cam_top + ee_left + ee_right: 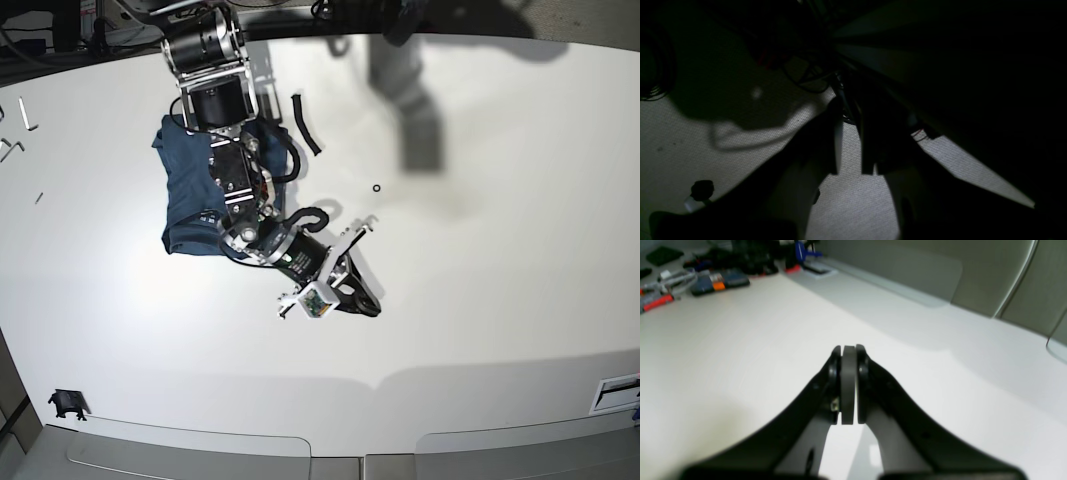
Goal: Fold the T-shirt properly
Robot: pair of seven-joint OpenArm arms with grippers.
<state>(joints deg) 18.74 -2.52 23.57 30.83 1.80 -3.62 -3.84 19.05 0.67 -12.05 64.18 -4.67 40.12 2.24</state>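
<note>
The T-shirt [188,190] is a dark navy bunch lying on the white table [500,260] at the upper left, partly under the right arm. My right gripper [367,302] hovers well above bare table to the right of the shirt and nearer the front, apart from it. In the right wrist view, my right gripper [849,351] is shut pad to pad with nothing between. The left wrist view is very dark. There my left gripper [850,168] hangs over a pale textured surface, with a narrow gap between its fingers and nothing in it. The shirt does not show in either wrist view.
A short black strip [305,124] and a tiny black ring [375,187] lie right of the shirt. A black clip [66,402] sits at the front left corner. Tools and boxes [706,276] crowd the far table end. A blurred dark shape [402,60] hangs at the top.
</note>
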